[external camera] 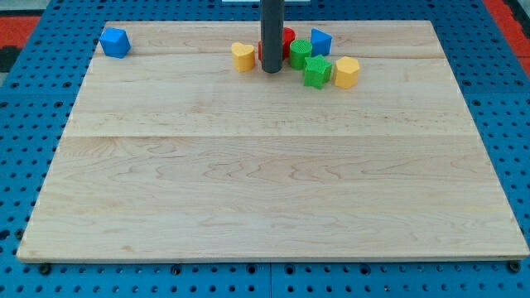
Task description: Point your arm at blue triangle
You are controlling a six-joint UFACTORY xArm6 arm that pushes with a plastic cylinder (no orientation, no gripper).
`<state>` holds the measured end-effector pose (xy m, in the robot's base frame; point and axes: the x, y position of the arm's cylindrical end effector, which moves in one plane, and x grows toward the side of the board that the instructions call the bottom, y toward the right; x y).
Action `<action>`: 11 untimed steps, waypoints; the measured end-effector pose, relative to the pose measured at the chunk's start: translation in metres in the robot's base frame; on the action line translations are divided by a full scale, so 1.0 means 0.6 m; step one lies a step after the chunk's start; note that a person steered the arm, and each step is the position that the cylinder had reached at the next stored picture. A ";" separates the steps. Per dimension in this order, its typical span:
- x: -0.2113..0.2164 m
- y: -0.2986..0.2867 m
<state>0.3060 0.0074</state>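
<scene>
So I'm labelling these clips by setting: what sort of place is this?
Probably a robotics lab bench: a bare wooden board on a blue perforated base, small coloured blocks such as a blue block, and my tip among them.

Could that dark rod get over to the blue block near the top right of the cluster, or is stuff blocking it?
Probably, with a detour. My tip sits left of the blue triangle, with the red block and green blocks between.

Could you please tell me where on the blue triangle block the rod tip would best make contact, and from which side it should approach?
My tip cannot grip, only touch. The blue triangle block sits at the back right of the cluster near the wooden board's top edge. Its right face looks free, so probably come around from the view's right; the green blocks and red block crowd its left.
</scene>
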 end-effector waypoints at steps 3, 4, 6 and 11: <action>0.170 -0.035; 0.168 0.098; -0.029 0.318; -0.114 0.160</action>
